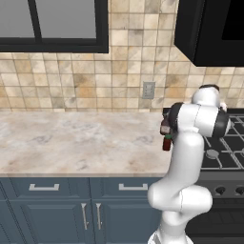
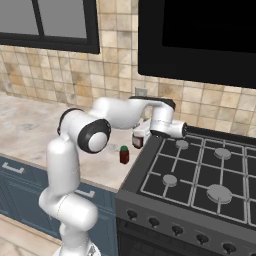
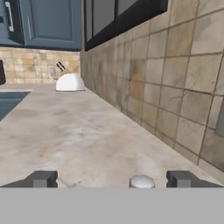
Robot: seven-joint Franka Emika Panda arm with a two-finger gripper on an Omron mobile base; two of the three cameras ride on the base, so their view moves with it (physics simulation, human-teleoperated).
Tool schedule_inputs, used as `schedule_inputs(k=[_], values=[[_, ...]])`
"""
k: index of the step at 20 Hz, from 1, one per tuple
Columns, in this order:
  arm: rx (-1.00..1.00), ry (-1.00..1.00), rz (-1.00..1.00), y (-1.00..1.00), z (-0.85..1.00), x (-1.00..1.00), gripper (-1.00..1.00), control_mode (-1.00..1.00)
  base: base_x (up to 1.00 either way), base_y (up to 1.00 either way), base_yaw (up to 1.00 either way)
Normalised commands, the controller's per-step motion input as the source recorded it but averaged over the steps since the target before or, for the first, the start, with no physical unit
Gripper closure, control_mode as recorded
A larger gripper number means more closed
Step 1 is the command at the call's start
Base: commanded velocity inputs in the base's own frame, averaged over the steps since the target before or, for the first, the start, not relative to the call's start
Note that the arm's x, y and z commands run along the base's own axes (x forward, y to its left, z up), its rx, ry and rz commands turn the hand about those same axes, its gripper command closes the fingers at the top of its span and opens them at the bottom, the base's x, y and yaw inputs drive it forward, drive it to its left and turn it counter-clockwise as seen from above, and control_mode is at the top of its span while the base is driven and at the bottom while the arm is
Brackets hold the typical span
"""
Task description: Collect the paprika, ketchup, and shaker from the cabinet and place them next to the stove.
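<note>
On the counter (image 2: 30,125) right beside the stove (image 2: 200,170), the paprika (image 2: 124,154) sits upright, green lid up, set back from the front edge and just left of the stove's side. Further back toward the tiled wall the ketchup (image 2: 137,140) stands close to the stove too, mostly hidden behind the arm's wrist in the right base view; in the left base view you just catch its dark neck and the paprika below it poking out from behind the white arm.

End effector (image 3: 111,179) is down low over the counter by the wall, fingers spread wide apart with nothing clamped between them. From the hand view a rounded metallic top sits right between the two fingertips, a bit closer to the right one. That looks like the shaker (image 3: 141,181), but I can't tell if either finger touches it.

Farther along the counter in the hand view there's a white dome-shaped thing (image 3: 70,82) near the wall, and slate-blue cabinet doors (image 3: 39,22) up beyond it.
</note>
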Motion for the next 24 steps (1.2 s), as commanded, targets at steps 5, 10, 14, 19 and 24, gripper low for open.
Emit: schedule_inputs(k=[5, 10, 14, 19, 24], values=[[0.00, -0.01, 0.00, 0.00, 0.50, -0.51, -1.00, -1.00, 0.00, 0.00, 0.00], [0.00, 0.00, 0.00, 0.09, 0.52, -0.66, -1.00, -1.00, 0.00, 0.00, 0.00], [-0.03, 0.00, 0.00, 0.29, 0.44, -0.70, -1.00, -1.00, 0.00, 0.00, 0.00], [-0.06, 0.00, -0.01, 0.41, 0.39, -0.70, -1.00, -1.00, 0.00, 0.00, 0.00], [-0.10, 0.00, 0.00, 0.57, 0.33, -0.65, -1.00, -1.00, 0.00, 0.00, 0.00]])
